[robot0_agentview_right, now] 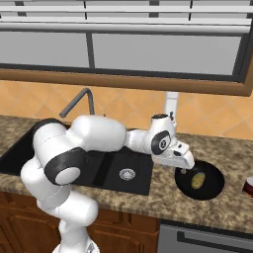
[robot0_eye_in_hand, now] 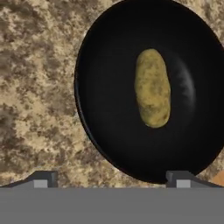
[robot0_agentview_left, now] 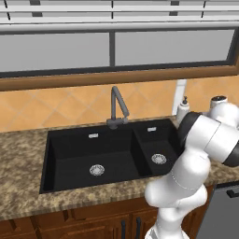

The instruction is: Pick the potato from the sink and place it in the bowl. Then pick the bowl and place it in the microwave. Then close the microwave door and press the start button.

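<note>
Potato (robot0_eye_in_hand: 152,89) loose in the black bowl (robot0_eye_in_hand: 105,122) on the counter (robot0_eye_in_hand: 35,87), fingers (robot0_eye_in_hand: 112,178) wide apart, empty above it.

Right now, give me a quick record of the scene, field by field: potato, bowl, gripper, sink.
potato: lying inside the bowl, free of the fingers
bowl: black, on the granite counter to the right of the sink
gripper: open, empty, over the bowl's far rim
sink: both basins hold nothing but their drain rings
task stage: potato placed; bowl not yet picked up
</note>
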